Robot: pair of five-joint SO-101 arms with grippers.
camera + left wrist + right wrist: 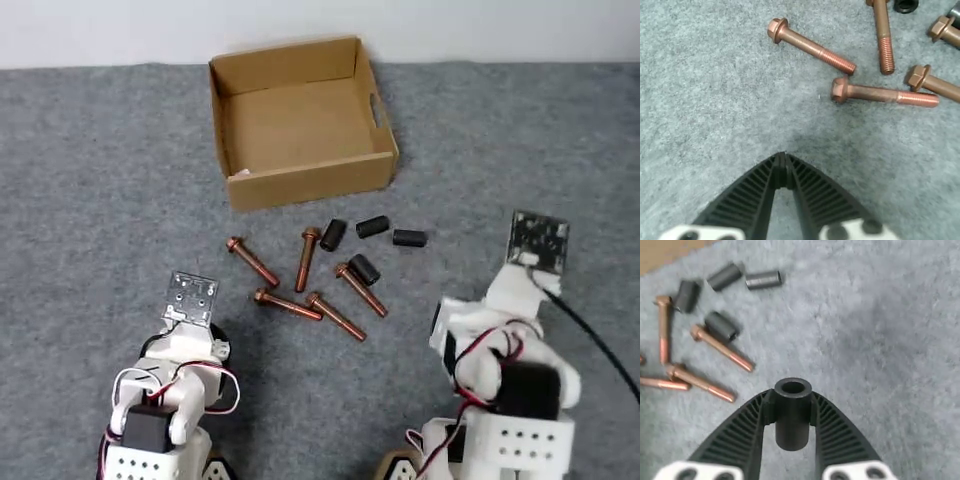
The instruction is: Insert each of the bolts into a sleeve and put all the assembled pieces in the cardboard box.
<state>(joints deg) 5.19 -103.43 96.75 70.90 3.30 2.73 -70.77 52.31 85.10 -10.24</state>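
Several copper bolts (pixel 300 275) lie scattered on the grey mat in front of the cardboard box (pixel 300 175). Black sleeves (pixel 372 227) lie just beyond them, and one sleeve (pixel 364 268) rests against a bolt. My right gripper (pixel 792 399) is shut on one upright black sleeve (pixel 792 430), hole facing up, held above bare mat to the right of the pile. My left gripper (pixel 782 161) is shut with nothing in it, just short of the nearest bolt (pixel 885 94). Other bolts (pixel 812 46) lie beyond that one.
The box (pixel 255 65) stands open at the back centre, with nothing seen inside. The left arm (pixel 180 380) and the right arm (pixel 510 370) sit at the near edge. Loose sleeves (pixel 763 279) and bolts (pixel 722 347) lie between the arms and the box.
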